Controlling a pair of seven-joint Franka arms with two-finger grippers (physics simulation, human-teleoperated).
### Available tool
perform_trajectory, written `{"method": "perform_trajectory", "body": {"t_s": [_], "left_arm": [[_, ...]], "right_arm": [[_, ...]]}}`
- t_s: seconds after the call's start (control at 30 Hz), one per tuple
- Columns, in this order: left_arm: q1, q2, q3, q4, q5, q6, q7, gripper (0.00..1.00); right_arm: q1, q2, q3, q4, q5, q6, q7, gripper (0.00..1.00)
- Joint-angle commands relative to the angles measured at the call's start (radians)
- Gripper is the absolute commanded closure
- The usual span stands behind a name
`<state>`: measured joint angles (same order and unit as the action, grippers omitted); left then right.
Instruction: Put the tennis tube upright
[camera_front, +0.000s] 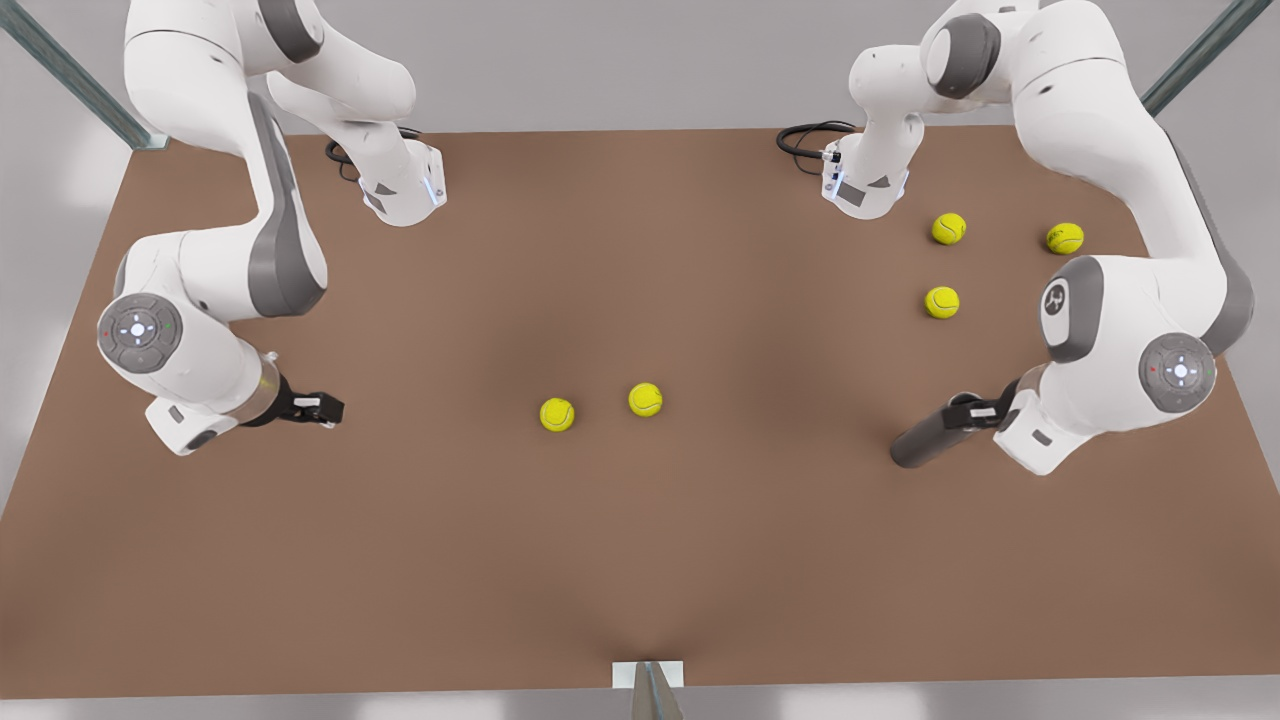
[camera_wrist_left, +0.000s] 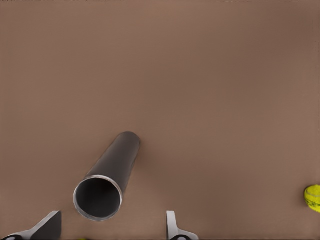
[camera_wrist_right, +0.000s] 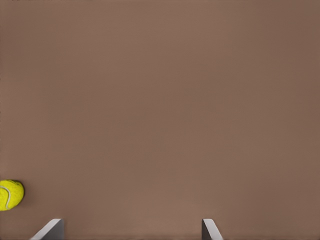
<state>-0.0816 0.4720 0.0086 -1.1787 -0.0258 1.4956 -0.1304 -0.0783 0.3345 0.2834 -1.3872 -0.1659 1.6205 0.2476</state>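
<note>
The tennis tube (camera_front: 922, 441) is a plain grey cylinder standing upright on the brown table (camera_front: 640, 560) at the front view's right. In the left wrist view the tennis tube (camera_wrist_left: 118, 159) points its open, silvery-rimmed end toward the camera. My left gripper (camera_front: 968, 409) hovers over that rimmed end. It is open: the left gripper (camera_wrist_left: 112, 216) has its fingers spread wide to either side of the rim, apart from it. At the front view's left my right gripper (camera_front: 322, 408) waits low over bare table. It too is open, as the right gripper (camera_wrist_right: 131, 227) shows in its own wrist view.
Two yellow-green tennis balls (camera_front: 557, 414) (camera_front: 645, 399) lie mid-table. Three more tennis balls (camera_front: 948, 228) (camera_front: 1065, 238) (camera_front: 941, 302) lie behind the tube at the far right. One ball (camera_wrist_left: 312, 198) shows near the left gripper, another ball (camera_wrist_right: 10, 194) near the right gripper.
</note>
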Motion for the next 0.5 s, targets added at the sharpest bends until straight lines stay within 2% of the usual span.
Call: {"method": "perform_trajectory", "body": {"t_s": [0.0, 0.27, 0.47], "left_arm": [[-0.001, 0.000, -0.002, 0.028, 0.001, -0.003, 0.000, 0.00], [-0.023, -0.112, -0.002, 0.027, 0.009, -0.040, 0.003, 0.00], [-0.023, -0.105, -0.004, -0.036, 0.024, -0.038, 0.005, 0.00]], "right_arm": [[0.006, 0.001, 0.000, 0.001, -0.006, -0.004, 0.019, 0.00], [0.006, 0.001, 0.000, -0.001, -0.006, -0.007, 0.018, 0.00], [0.002, 0.003, -0.001, 0.001, -0.009, -0.004, 0.006, 0.00]]}}
